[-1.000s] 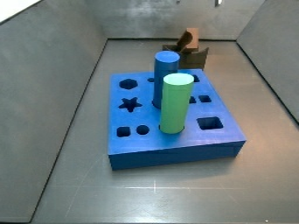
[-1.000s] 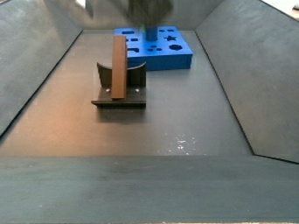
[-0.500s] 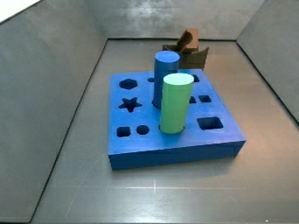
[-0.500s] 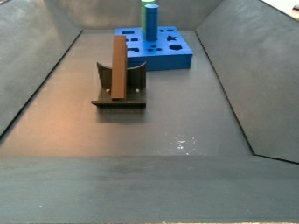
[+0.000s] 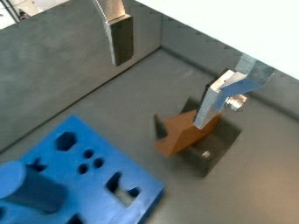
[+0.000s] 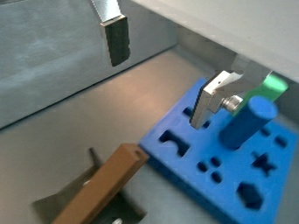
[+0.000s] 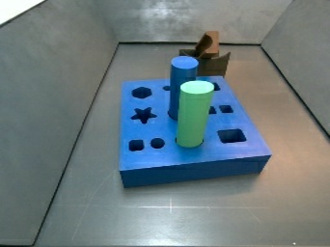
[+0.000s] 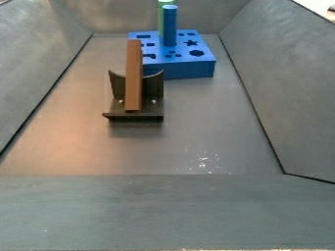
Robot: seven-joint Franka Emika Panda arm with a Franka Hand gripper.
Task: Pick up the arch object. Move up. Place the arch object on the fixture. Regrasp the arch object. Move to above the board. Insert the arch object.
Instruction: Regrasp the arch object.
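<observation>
Arch [image 8: 132, 76] leans on the fixture [image 8: 135, 110], mid-left in a side view. Claw [image 5: 176, 61] hangs above, open and empty; regrasp comes next, calling for a descent.

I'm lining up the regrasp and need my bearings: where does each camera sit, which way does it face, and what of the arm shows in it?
Wrist view: looks down between the open gripper jaws at the arch object leaning on the fixture; board nearby.
Wrist view: gripper, board, arch object.
Side view: at the board's end, fixture behind; no arm.
Side view: at the fixture's end, board behind; no arm.
Shared: board, arch object and fixture appear in all four.
</observation>
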